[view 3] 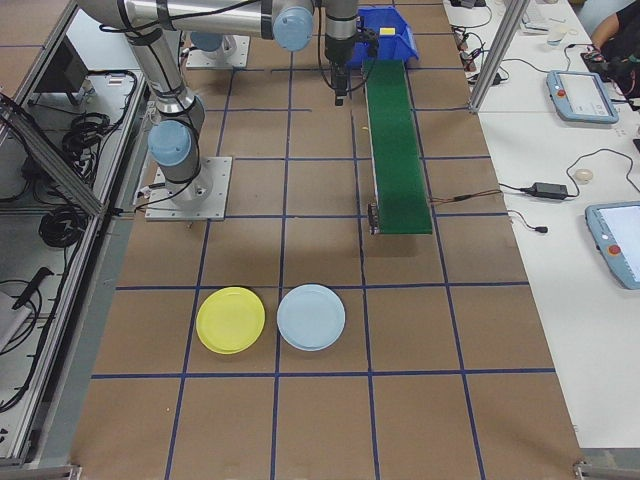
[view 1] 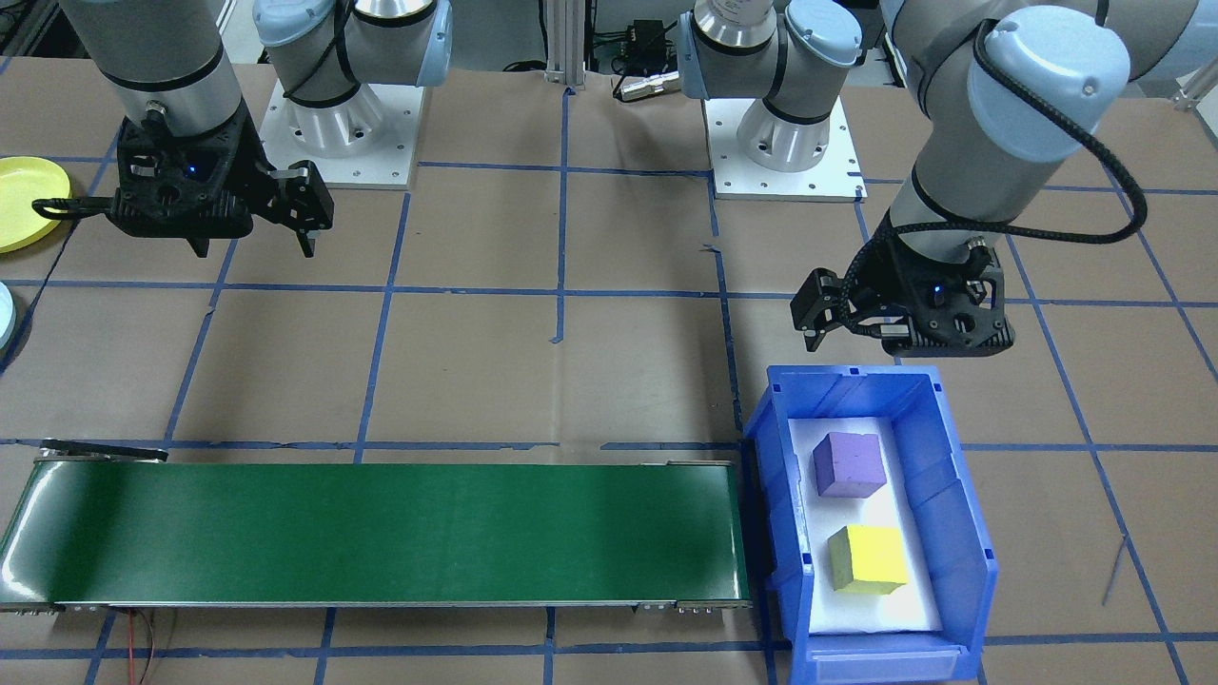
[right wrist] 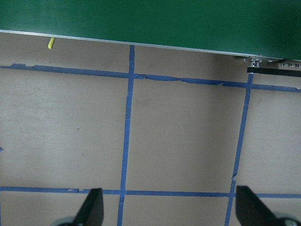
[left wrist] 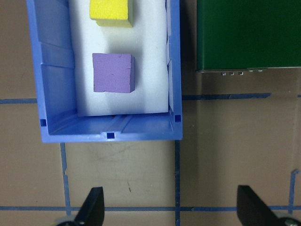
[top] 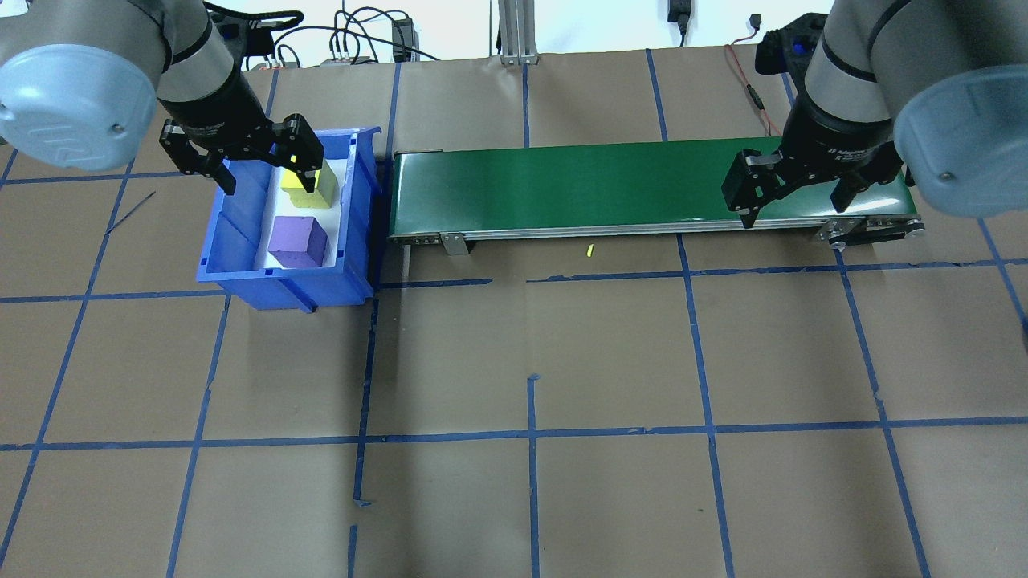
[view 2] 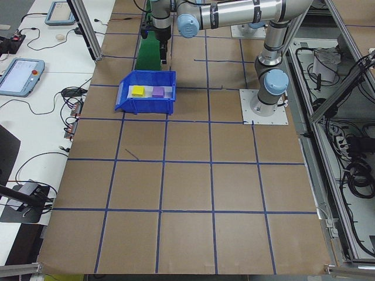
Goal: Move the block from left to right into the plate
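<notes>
A purple block (view 1: 849, 464) and a yellow block (view 1: 866, 558) lie on white padding inside a blue bin (view 1: 961, 495). In the left wrist view the purple block (left wrist: 113, 72) sits nearer the camera than the yellow block (left wrist: 109, 12). My left gripper (top: 261, 160) hangs open and empty above the bin's robot-side end, clear of both blocks. The yellow plate (view 3: 231, 320) lies on the table at the far right end, also seen as the plate (view 1: 19, 200). My right gripper (top: 795, 197) is open and empty above the table beside the conveyor's right end.
A green conveyor belt (top: 602, 181) runs between the bin and the right side. A light blue plate (view 3: 311, 317) lies next to the yellow one. Both arm bases (view 1: 333, 124) stand on the robot side of the table. A small yellow scrap (top: 589, 250) lies by the belt.
</notes>
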Tool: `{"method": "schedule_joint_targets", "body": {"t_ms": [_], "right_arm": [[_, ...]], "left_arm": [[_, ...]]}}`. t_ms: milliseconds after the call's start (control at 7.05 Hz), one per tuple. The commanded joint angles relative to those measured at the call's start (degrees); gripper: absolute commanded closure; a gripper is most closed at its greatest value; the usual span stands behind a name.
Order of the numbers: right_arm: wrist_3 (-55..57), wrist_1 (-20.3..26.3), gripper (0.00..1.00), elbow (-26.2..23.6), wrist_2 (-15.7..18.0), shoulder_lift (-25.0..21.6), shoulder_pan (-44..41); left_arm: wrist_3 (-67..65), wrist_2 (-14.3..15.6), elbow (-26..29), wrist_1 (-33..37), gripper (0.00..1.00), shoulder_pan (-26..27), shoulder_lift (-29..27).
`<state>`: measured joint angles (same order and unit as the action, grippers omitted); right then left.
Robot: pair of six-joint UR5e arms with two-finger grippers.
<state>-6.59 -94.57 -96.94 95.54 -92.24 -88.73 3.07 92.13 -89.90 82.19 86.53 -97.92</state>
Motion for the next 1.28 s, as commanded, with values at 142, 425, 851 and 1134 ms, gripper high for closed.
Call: {"method": "schedule_joint_targets", "body": {"t_ms": [142, 425, 851, 1134], "right_arm": [[0.00, -0.09, 0.00, -0.18, 0.09, -0.04, -0.21], [0.09, -1.14, 0.00, -0.27, -0.35, 0.48, -0.39], [-1.14, -1.05, 0.00, -0.53, -0.17, 0.31, -0.47], [-2.11, -1.06, 0.00, -0.44, -3.60, 0.48, -0.74]], "left_arm": [[0.79, -0.19, 0.15, -0.01, 0.00, -0.74, -0.59], [6.57, -0.11, -0.71, -5.17, 0.00, -2.84, -5.59], [12.13, -0.11, -2.47, -12.48, 0.00, -5.14, -12.54], [12.48, 0.07, -3.97, -16.27, 0.00, -5.49, -15.44]]}}
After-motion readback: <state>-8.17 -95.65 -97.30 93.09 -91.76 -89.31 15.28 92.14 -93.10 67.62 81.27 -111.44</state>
